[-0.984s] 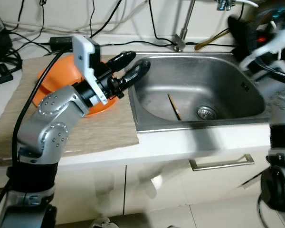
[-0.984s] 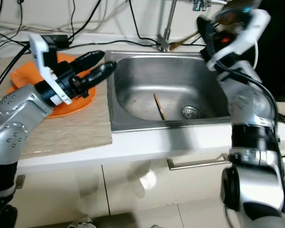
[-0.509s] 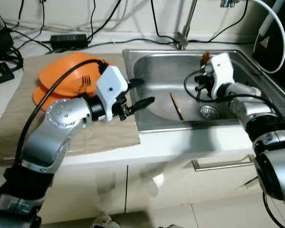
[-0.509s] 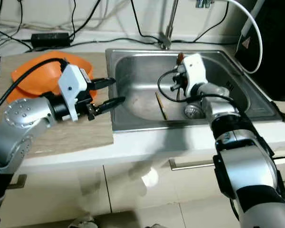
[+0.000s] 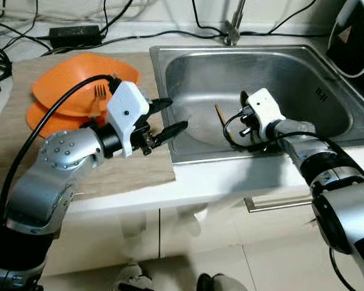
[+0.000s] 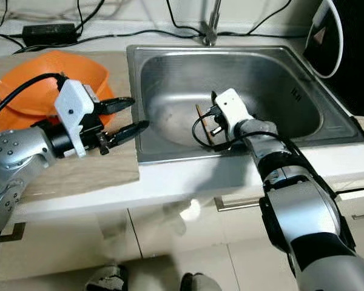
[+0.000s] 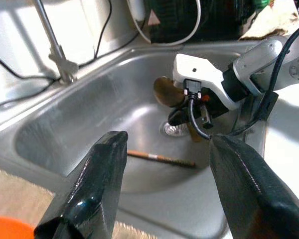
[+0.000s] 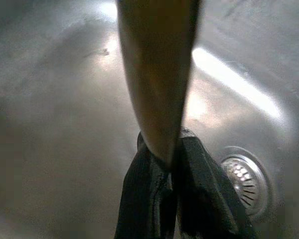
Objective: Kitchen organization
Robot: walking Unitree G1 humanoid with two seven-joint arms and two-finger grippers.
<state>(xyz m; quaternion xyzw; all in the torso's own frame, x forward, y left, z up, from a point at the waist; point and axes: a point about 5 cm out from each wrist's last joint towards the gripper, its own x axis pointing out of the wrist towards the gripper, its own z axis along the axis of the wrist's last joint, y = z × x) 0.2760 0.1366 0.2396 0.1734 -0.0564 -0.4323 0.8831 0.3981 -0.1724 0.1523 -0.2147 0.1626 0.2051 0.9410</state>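
Observation:
My left gripper (image 5: 177,115) is open and holds nothing; it hovers at the steel sink's (image 5: 303,60) left rim, above the edge of the beige mat (image 5: 24,139). Behind it, stacked orange bowls (image 5: 73,85) rest on the mat. My right gripper (image 8: 164,149) is low inside the basin near the drain (image 8: 246,181), shut on a brown wooden spoon (image 8: 157,74). The spoon's rounded end (image 7: 169,92) pokes out past the white wrist housing (image 5: 264,109). A thin wooden chopstick (image 7: 159,158) lies on the sink floor beside that gripper.
The tap's base (image 5: 233,30) stands behind the sink. A black power adapter (image 5: 73,33) and cables lie along the back of the counter. A dark appliance (image 5: 355,36) stands to the right of the sink. A drawer handle (image 5: 279,203) sits under the counter edge.
My right arm swung down from beside the tap into the basin, toward its front, still holding the spoon. My left gripper sank lower at the sink's left rim and spread wider.

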